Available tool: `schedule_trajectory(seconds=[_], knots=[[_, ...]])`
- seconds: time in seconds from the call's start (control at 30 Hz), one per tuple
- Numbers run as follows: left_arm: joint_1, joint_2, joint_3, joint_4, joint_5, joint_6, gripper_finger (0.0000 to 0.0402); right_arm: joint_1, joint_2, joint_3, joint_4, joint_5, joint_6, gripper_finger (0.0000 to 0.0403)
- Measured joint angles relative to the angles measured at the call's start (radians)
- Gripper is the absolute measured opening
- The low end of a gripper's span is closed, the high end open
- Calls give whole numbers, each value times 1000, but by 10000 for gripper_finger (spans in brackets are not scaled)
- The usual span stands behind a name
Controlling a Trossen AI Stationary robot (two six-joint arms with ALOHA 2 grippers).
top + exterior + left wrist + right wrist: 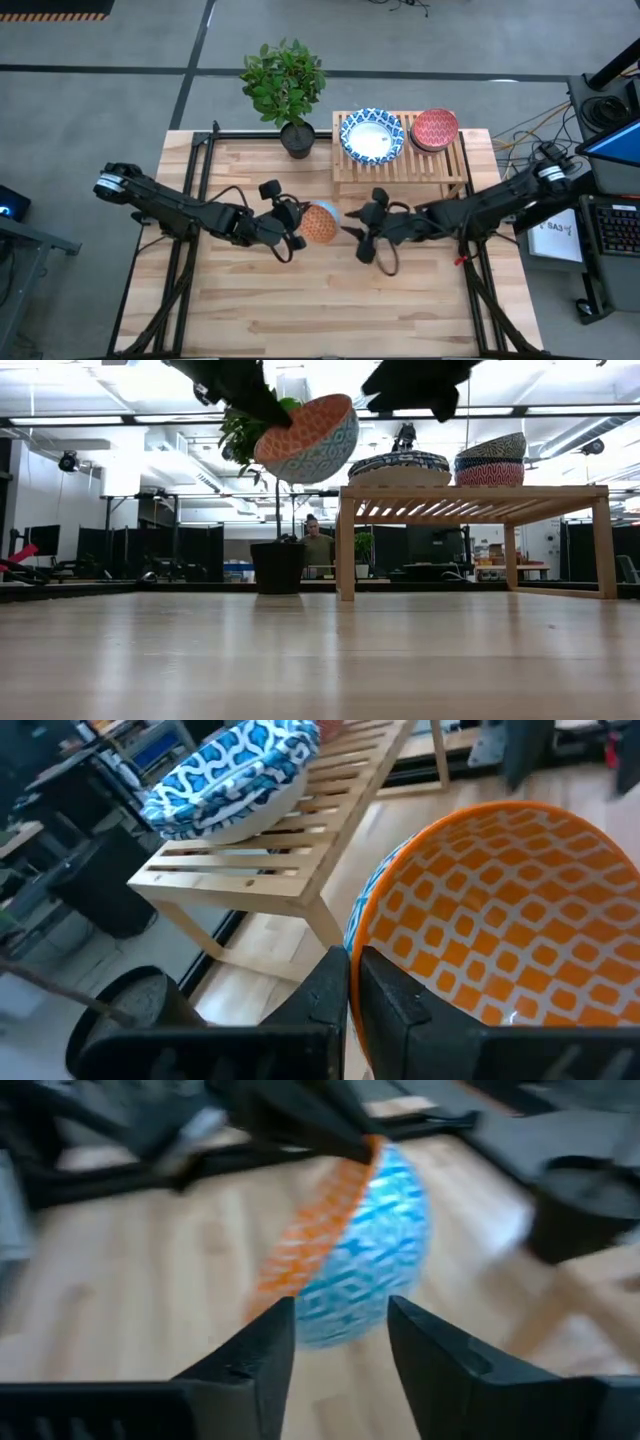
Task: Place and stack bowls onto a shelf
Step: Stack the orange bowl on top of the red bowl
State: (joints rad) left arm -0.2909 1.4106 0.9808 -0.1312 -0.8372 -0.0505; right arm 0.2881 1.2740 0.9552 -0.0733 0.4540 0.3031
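**A:** Where is the orange bowl [320,222], and what has hold of it?

**B:** It hangs in the air above the middle of the wooden table [300,310], tipped on its side. The left gripper [290,232] is clamped on its rim, one finger inside and one outside. In the left wrist view the two fingers [335,995] pinch the rim, with the orange-and-white lattice of the inside beside them.

**A:** And the right gripper [357,238]?

**B:** It sits just to the right of the bowl, fingers spread and holding nothing. From its own wrist camera the bowl's blue-patterned outside lies just beyond the fingertips [272,1335], centred on the gap between them, not touching.

**A:** Where is the shelf [400,165] compared with all this?

**B:** It stands farther back and to the right. The bowl is in front of its left end. From table height, the bowl floats higher than the shelf top and left of the shelf's near left leg.

**A:** What is on the shelf?

**B:** A wide blue-and-white bowl [371,134] with a white inside sits on the left part, and a red patterned bowl [435,128] tops a stack on the right. The two are just beside each other.

**A:** Anything else?

**B:** A potted plant [285,85] at the far edge, left of the shelf.
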Motion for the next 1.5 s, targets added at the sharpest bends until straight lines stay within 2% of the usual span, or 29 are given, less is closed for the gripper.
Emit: schedule_trajectory(seconds=[0.2, 0.43, 0.6, 0.9, 1.03, 1.23, 1.37, 1.5], knots=[[0, 2, 6, -16, -50, -77, 0, 0, 119, 190, -215, 171, 34, 186], [3, 42, 6, -14, -188, -158, 0, 0, 230, 380, -394, 289, 99, 191], [6, 69, 6, 1, -193, -196, 0, -9, 296, 467, -473, 336, 106, 191], [4, 69, 6, 35, -182, -205, 0, -68, 402, 523, -566, 401, 178, 189], [4, 70, 6, 34, -167, -204, 0, -78, 410, 527, -565, 399, 177, 151], [1, 69, 10, 57, -166, -207, 3, -85, 399, 525, -572, 403, 168, 28], [-1, 67, 9, 60, -148, -167, 32, -92, 396, 525, -579, 365, 156, 18], [-1, 59, 8, 67, -129, -100, 85, -94, 391, 525, -584, 344, 154, 17]])
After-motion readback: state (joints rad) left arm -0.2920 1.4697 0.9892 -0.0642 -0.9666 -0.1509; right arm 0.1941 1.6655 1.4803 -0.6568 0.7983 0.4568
